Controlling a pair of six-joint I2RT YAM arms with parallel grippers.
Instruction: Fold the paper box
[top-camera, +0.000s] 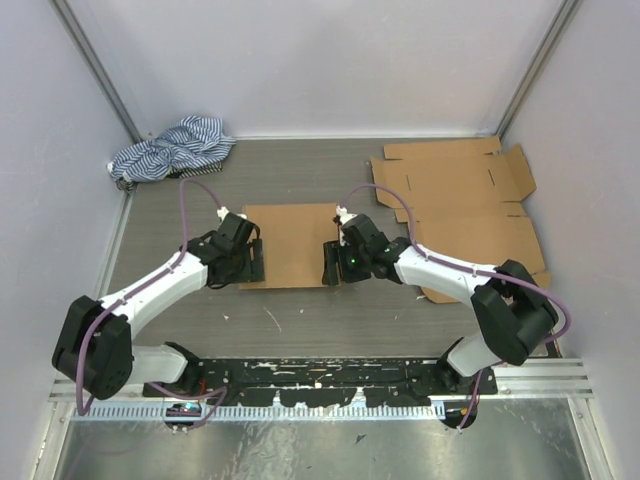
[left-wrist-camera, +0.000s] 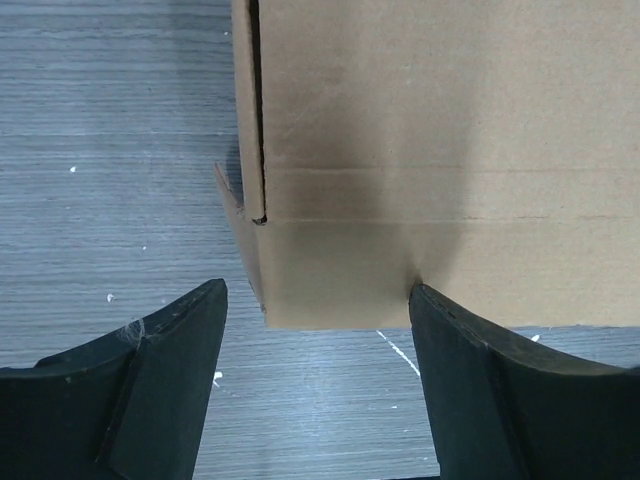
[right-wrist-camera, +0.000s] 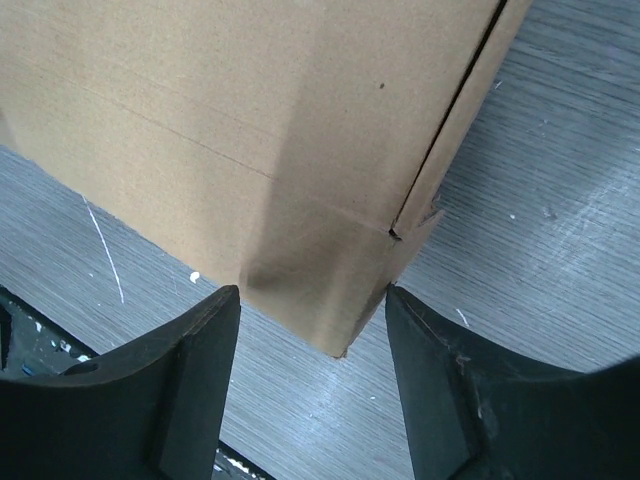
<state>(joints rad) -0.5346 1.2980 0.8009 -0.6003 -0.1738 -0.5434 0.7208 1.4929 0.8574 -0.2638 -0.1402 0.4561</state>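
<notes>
The paper box (top-camera: 292, 240) lies on the counter (top-camera: 300, 325), with the left tool (left-wrist-camera: 318, 292) wide open at one near corner and the right tool (right-wrist-camera: 312, 295) open around the other.

Grey table (top-camera: 300, 170), paper box (top-camera: 292, 243), flat cardboard (top-camera: 460, 195), striped cloth (top-camera: 175, 148)

Light bright, even, diffuse, from overhead. Top view sharp, soft shadows under arms (top-camera: 160, 285). Wrist views crisp; dark soft-edged shadow on paper box (left-wrist-camera: 450, 120) just ahead of fingers (left-wrist-camera: 150, 390), deepest at near edge.
</notes>
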